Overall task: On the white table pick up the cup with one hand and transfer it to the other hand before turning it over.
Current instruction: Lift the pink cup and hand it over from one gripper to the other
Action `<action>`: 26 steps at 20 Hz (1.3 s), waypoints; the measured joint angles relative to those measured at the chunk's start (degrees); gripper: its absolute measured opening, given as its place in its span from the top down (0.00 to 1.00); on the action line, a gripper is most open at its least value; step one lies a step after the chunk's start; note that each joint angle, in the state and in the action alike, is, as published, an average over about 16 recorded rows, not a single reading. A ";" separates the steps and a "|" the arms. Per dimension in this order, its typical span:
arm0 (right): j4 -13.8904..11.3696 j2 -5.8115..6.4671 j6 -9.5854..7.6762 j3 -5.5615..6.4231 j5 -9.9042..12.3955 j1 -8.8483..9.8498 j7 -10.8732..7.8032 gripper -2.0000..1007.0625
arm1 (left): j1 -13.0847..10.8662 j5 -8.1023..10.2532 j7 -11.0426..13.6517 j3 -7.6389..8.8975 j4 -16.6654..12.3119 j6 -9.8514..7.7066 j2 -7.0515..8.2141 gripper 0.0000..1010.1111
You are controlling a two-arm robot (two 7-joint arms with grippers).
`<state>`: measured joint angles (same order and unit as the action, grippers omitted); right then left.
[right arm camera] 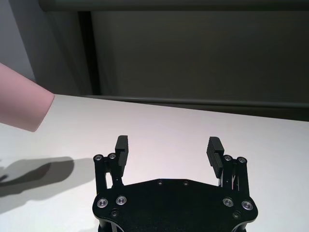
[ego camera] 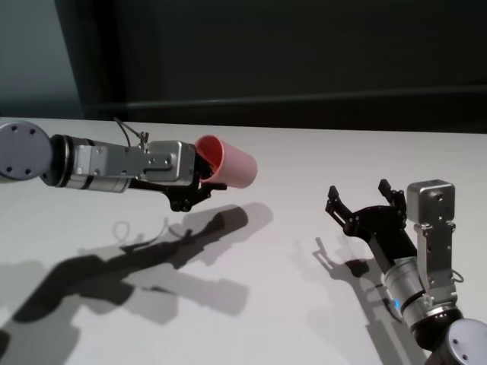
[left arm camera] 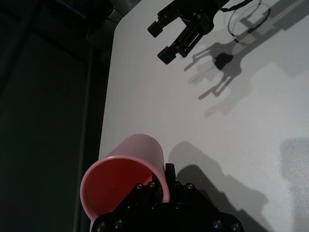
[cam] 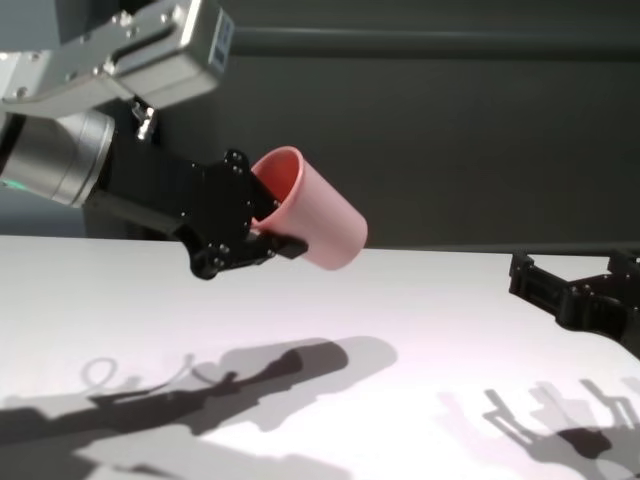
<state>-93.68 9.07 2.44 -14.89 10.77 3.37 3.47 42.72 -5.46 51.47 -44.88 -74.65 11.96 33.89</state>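
My left gripper (ego camera: 204, 176) is shut on the rim of the pink cup (ego camera: 228, 163) and holds it in the air above the white table (ego camera: 304, 152), lying on its side with its base toward my right arm. The cup also shows in the left wrist view (left arm camera: 128, 171), the chest view (cam: 315, 210) and the right wrist view (right arm camera: 21, 104). My right gripper (ego camera: 364, 199) is open and empty, low over the table to the right of the cup, well apart from it. It shows open in the right wrist view (right arm camera: 169, 147).
The table's far edge (ego camera: 319, 128) runs in front of a dark wall. Strong shadows of both arms lie on the tabletop (ego camera: 152, 266). A thin cable (ego camera: 133, 133) loops off the left wrist.
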 joint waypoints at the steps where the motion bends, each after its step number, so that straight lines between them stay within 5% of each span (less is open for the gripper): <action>1: 0.00 0.00 0.00 0.00 0.00 0.00 0.00 0.01 | -0.36 1.37 -0.40 0.59 0.25 0.19 -0.27 0.95; 14: 0.00 0.00 0.00 0.00 0.00 0.00 0.00 0.01 | -2.82 17.42 -1.49 5.91 6.14 2.68 -6.04 0.95; 26: 0.00 0.00 0.00 0.00 0.00 0.00 0.00 0.01 | -1.31 28.99 1.55 8.49 12.73 3.30 -12.50 0.95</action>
<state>-93.68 9.07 2.44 -14.89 10.77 3.37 3.47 41.41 23.53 53.03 -36.39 -61.93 15.26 21.39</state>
